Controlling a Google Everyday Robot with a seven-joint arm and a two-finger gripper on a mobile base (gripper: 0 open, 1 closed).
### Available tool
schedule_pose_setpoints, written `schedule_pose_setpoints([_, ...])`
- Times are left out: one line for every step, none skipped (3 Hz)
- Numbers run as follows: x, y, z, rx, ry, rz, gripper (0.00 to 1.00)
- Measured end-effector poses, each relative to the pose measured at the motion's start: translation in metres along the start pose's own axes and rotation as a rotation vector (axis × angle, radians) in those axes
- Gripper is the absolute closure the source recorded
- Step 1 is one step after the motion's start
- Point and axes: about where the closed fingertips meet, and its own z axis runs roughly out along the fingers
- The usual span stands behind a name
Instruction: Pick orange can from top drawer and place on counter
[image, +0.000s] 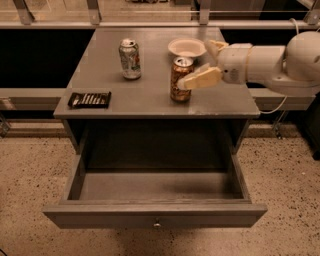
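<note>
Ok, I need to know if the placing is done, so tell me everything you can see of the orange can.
The orange can stands upright on the counter, front right of centre, just before a white dish. It looks like metal, with a mottled orange-brown label and a silver top. The gripper is at its right, open; its near finger crosses the can's right side, and whether they touch cannot be told.

Soft overhead light; drawer (100, 216) interior shadowed; hand (195, 64) over counter (145, 97) brightly lit.
</note>
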Motion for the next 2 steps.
schedule_pose_setpoints([0.000,-0.004,-0.045,0.033,0.062,-0.031,0.00])
schedule_pose_setpoints([-0.001,-0.004,-0.095,0.101,0.187,-0.094,0.00])
